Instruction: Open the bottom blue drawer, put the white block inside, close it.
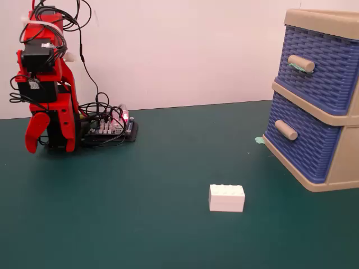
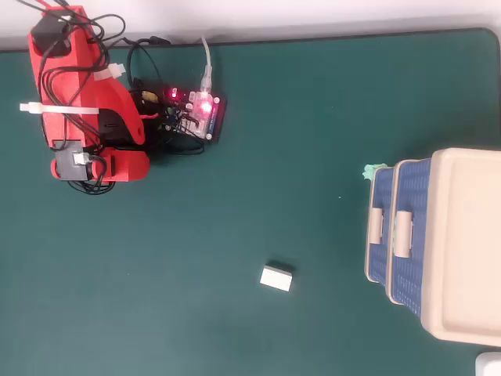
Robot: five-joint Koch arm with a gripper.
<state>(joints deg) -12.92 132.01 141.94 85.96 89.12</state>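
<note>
White block (image 1: 226,198): small studded brick, flat on green mat (image 1: 140,224).

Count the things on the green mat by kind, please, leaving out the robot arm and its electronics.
Beige-framed cabinet: 1
Blue basket-weave drawers: 2, the top drawer with a green scrap on its handle, and the bottom blue drawer with a plain handle; both closed
White block: 1
Loose green scrap beside the cabinet: 1
Total: 5
</note>
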